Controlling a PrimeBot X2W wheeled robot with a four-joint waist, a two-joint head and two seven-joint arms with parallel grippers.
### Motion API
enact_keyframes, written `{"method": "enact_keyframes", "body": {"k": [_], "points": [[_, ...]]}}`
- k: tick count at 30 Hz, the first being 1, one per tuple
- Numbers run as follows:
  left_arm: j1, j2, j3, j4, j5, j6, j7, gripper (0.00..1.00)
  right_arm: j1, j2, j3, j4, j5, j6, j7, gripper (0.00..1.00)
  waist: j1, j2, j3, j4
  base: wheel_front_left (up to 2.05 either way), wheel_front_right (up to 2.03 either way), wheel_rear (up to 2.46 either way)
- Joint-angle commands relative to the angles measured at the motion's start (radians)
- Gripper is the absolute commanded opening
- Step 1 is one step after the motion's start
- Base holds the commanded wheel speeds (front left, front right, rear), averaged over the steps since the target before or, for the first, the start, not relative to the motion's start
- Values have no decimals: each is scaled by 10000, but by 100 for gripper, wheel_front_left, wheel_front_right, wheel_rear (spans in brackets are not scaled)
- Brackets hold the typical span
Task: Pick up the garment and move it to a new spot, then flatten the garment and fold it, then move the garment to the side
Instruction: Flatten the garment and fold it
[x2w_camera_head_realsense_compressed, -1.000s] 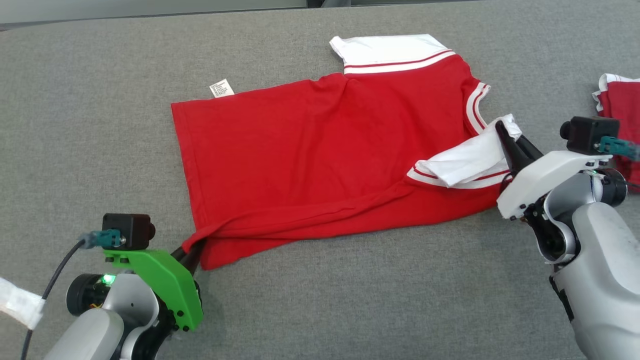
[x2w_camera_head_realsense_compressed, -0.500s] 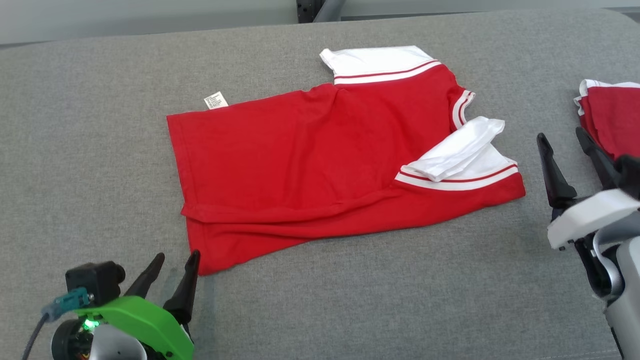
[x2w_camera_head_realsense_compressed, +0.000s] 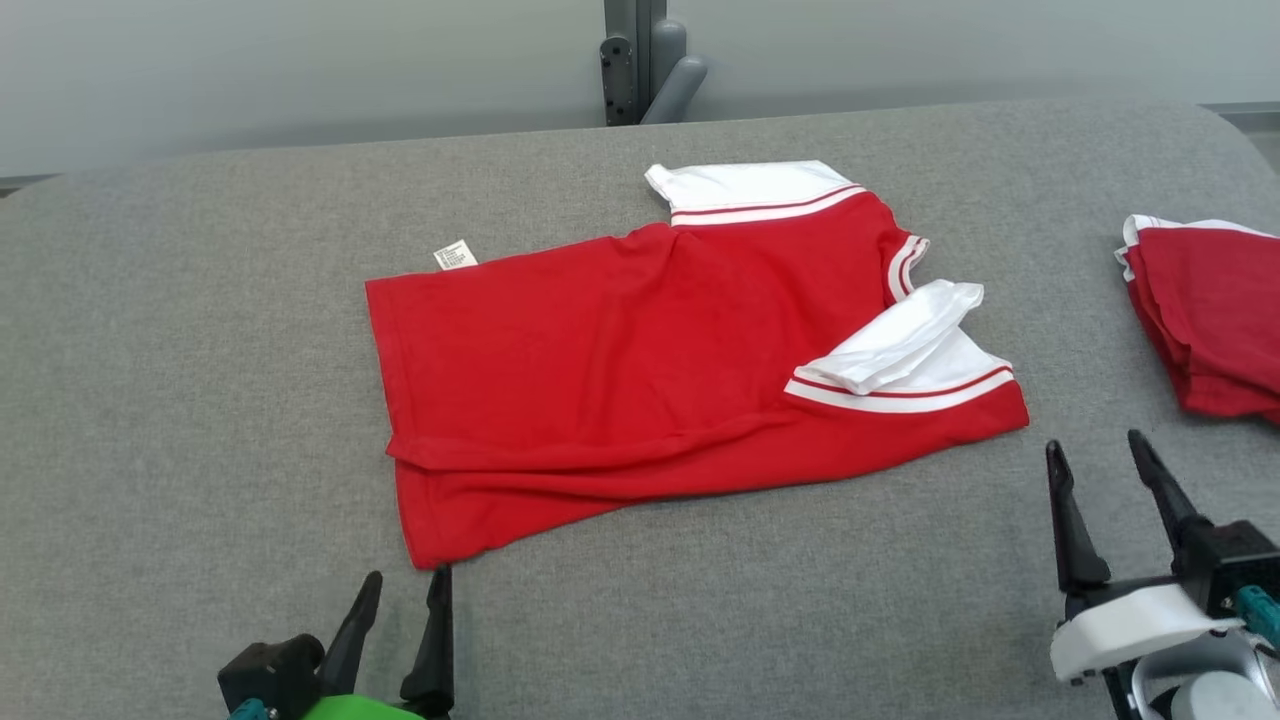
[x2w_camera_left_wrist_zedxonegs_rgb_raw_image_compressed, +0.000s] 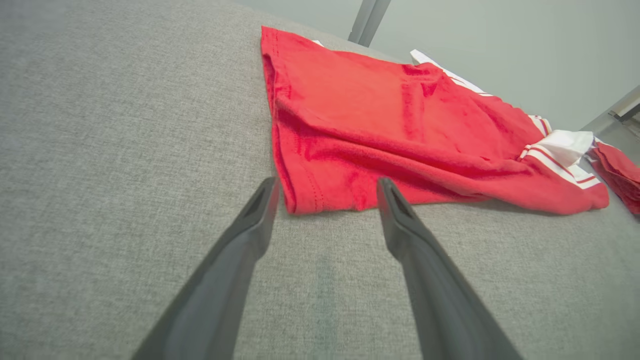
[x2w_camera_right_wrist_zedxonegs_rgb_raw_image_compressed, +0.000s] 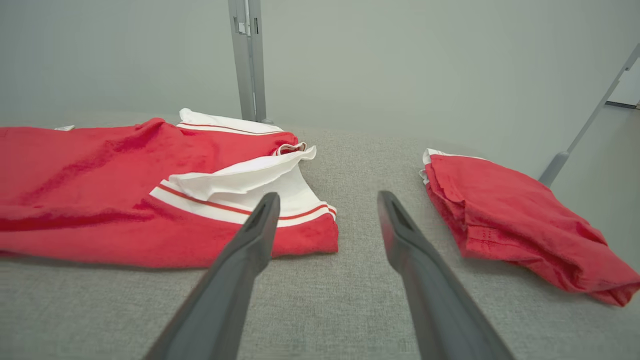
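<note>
Grey desk (x2w_camera_head_realsense_compressed: 200, 420) | red shirt (x2w_camera_head_realsense_compressed: 640, 370) centre, underside hidden | folded cloth (x2w_camera_head_realsense_compressed: 1210, 330) 3 o'clock, cut off | left end effector (x2w_camera_head_realsense_compressed: 408, 573) 7 o'clock, right end effector (x2w_camera_head_realsense_compressed: 1093, 440) 4 o'clock, both spread, empty

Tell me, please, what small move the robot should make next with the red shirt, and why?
Probably ease the left tool forward onto the near hem corner of the red shirt. That corner lies just ahead of it, both it and the right tool are open and clear of the cloth, and a raised crease along the near edge needs flattening.
</note>
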Motion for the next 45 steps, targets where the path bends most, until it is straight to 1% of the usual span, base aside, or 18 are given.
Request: {"method": "enact_keyframes", "body": {"k": [1,4,9,17,22,25,29,34,41,45], "points": [[-165,-168,128,365,219,-149,-109,100,247,154,-158,-72,-126,-5,-23,100,1,31,-179,44,0,0,0],[-294,-405,182,922,442,-400,-156,100,507,374,-220,64,-249,-5,-25,100,1,31,-247,58,0,0,0],[-507,-694,575,1459,827,-710,-157,100,281,448,-343,168,-324,-5,-26,100,1,31,-305,58,0,0,0],[-696,-1042,1092,1757,1228,-1034,-159,100,-36,364,-493,197,-367,-5,-27,100,1,31,-367,38,0,0,0],[-937,-1244,1178,2106,1456,-1223,-151,100,-499,248,-420,623,-395,-5,-27,100,1,31,-194,42,0,0,0],[-1323,-1362,1053,2587,1433,-1353,-10,100,-1031,103,-297,1296,-448,-5,-26,100,1,31,24,75,0,0,0],[-1927,-1438,982,3279,1402,-1422,198,100,-1894,-114,-73,2404,-541,-5,-27,100,1,31,371,148,0,0,0],[-2660,-1540,836,3979,1391,-1591,421,100,-2912,-225,97,3878,-649,-5,-26,100,1,31,806,279,0,0,0],[-3168,-1661,687,4777,1304,-1700,776,100,-3956,-269,341,5704,-759,-5,-26,100,1,31,1193,428,0,0,0],[-3230,-1761,483,5123,1175,-1943,1066,100,-4281,-203,367,6476,-610,-5,-19,100,1,31,1262,492,0,0,0]]}}
